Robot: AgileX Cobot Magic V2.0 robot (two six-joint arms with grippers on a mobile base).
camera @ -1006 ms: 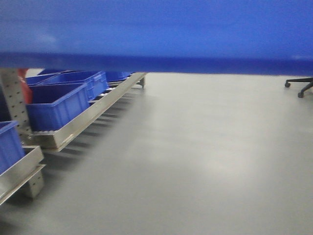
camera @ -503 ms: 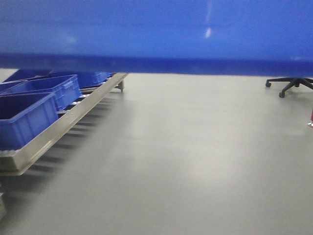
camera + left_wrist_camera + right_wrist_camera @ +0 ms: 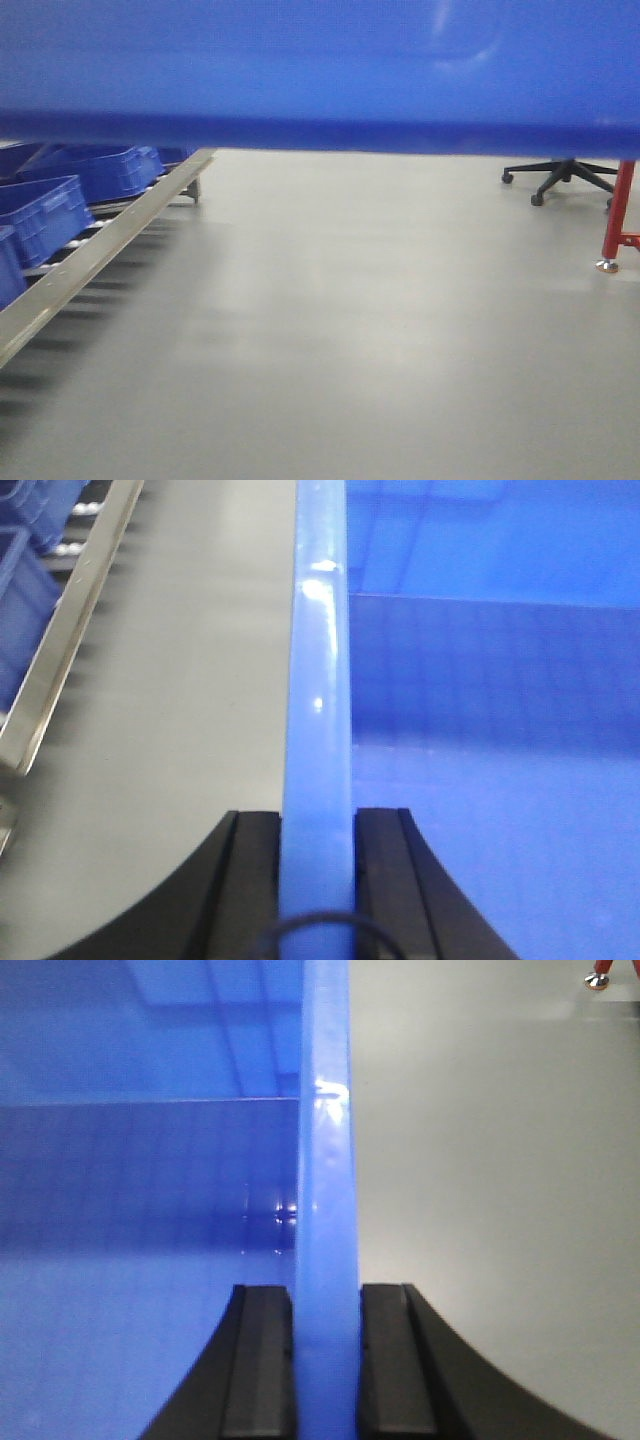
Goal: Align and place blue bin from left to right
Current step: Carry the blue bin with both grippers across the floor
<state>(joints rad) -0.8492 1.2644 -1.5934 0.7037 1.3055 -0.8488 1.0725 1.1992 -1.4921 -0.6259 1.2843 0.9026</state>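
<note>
The blue bin (image 3: 320,70) is held up close to the front camera and fills the top third of that view as a smooth blue wall. My left gripper (image 3: 318,825) is shut on the bin's left rim (image 3: 318,680), one black finger on each side. My right gripper (image 3: 326,1300) is shut on the bin's right rim (image 3: 326,1160) the same way. Both wrist views show the bin's empty blue inside (image 3: 480,730) and grey floor beyond the rims.
A metal roller rack (image 3: 90,255) runs along the left with other blue bins (image 3: 45,215) on it. An office chair base (image 3: 560,178) and a red frame leg (image 3: 615,225) stand at the far right. Grey floor (image 3: 350,320) fills the middle.
The front view has swung to the right: the rack and its bins slid left and partly out of frame, the chair base moved inward, and the red frame leg came into view.
</note>
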